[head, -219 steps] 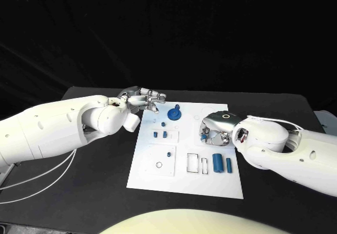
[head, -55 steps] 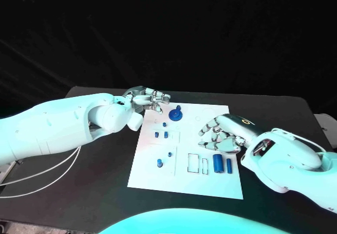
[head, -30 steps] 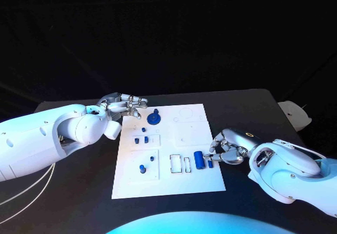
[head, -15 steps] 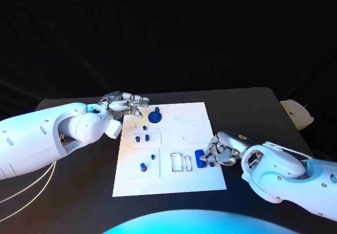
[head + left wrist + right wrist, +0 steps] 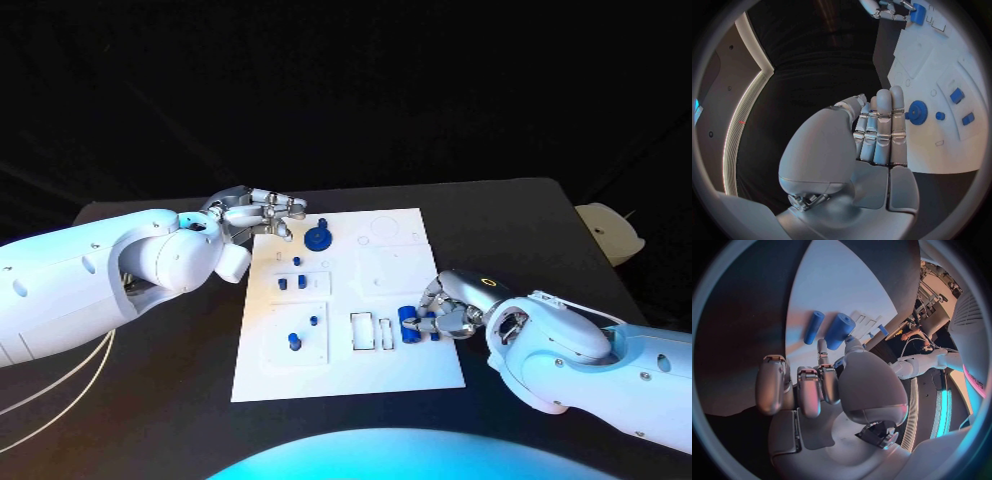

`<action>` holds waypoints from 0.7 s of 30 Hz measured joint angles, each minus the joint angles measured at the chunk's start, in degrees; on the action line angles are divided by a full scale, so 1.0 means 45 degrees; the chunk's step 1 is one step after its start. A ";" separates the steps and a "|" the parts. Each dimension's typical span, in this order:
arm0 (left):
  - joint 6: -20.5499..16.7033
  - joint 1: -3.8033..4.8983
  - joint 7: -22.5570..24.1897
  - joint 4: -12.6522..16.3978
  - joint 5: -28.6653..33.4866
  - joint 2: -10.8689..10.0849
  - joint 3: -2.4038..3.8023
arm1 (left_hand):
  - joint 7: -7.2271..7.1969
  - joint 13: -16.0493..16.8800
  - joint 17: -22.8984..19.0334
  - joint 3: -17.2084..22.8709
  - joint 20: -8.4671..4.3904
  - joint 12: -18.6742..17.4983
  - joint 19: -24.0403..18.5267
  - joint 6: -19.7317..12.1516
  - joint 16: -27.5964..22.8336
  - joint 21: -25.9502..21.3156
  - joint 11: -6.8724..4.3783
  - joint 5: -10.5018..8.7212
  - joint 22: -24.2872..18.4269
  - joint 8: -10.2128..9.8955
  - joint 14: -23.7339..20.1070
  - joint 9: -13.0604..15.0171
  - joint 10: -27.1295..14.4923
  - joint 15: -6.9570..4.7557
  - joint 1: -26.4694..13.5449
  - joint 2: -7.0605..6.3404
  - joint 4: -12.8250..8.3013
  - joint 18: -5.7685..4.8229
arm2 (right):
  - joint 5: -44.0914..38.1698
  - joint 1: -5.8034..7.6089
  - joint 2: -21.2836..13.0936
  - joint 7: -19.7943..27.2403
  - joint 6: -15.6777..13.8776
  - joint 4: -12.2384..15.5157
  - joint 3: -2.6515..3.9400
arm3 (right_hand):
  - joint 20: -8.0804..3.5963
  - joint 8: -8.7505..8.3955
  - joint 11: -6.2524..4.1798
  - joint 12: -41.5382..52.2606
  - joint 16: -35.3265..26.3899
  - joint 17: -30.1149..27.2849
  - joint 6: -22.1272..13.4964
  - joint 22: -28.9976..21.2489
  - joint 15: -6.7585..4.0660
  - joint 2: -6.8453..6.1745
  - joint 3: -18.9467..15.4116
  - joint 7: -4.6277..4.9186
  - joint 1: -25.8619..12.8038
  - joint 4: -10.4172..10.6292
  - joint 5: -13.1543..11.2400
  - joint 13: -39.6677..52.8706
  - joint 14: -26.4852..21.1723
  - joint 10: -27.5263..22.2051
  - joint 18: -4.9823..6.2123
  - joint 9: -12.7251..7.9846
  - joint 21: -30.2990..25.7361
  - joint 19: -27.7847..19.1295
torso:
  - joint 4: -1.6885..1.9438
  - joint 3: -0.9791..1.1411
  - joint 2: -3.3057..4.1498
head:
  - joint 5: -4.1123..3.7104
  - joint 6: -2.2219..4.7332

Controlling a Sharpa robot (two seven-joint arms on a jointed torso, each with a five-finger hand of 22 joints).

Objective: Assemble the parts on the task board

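The white task board (image 5: 389, 275) lies mid-table. On it are a blue gear (image 5: 317, 238), small blue pegs (image 5: 291, 283) and two blue cylinders (image 5: 413, 325) beside empty slots (image 5: 362, 332). My right hand (image 5: 447, 312) is at these cylinders. In the right wrist view the thick cylinder (image 5: 839, 330) lies beside the thin one (image 5: 813, 327), with my thumb tip and a fingertip (image 5: 821, 346) at its near end. Whether they grip it is unclear. My left hand (image 5: 263, 212) sits at the board's far left corner, fingers (image 5: 882, 125) straight, side by side, holding nothing, near the gear (image 5: 917, 109).
A white object (image 5: 613, 232) sits at the table's right edge. Pale cables (image 5: 58, 390) hang by my left arm. Bare black table (image 5: 159, 410) lies left of the board and in front of it.
The camera shifted earlier. My right hand has come from the board's middle right down to the two cylinders, and in the last half second edged left onto them. My left hand has stayed put.
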 measured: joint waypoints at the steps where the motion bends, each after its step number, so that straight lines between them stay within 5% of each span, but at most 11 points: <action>1: 0.0001 0.0000 0.0000 0.0000 0.0000 -0.0004 0.0000 | 0.0000 0.0000 0.0000 0.0000 0.0000 0.0000 0.0000 0.0000 0.0000 0.0000 0.0000 0.0000 0.0000 0.0000 0.0000 0.0000 0.0000 0.0000 0.0000 0.0000 0.0000 0.0000 | 0.0004 -0.0021 0.0027 -0.0002 0.0012 -0.0031 0.0000 | 0.0000 0.0043 0.0000 0.0000 0.0000 0.0000 0.0000 0.0000 0.0000 0.0029 -0.0015 0.0000 -0.0029 0.0015 0.0000 0.0000 0.0000 0.0000 0.0000 0.0023 0.0000 0.0000 | 0.0000 0.0000 0.0000 | 0.0000 -0.0006; 21: 0.0001 0.0002 -0.0012 0.0043 -0.0171 -0.0068 0.0001 | 0.0000 0.0000 0.0000 0.0000 0.0000 0.0000 0.0000 0.0000 0.0000 0.0000 0.0000 0.0000 0.0001 0.0000 0.0000 0.0000 0.0000 0.0000 0.0000 0.0000 0.0000 0.0000 | -0.0015 -0.0265 0.0516 0.0019 0.0431 -0.0418 0.0093 | 0.0000 0.0258 -0.0001 0.0170 0.0052 -0.0002 0.0046 -0.0003 0.0001 0.0108 -0.0315 -0.0042 -0.0245 -0.0004 -0.0003 -0.0002 0.0000 0.0000 0.0001 0.0297 0.0195 -0.0001 | -0.0001 -0.0006 -0.0001 | 0.0081 -0.0110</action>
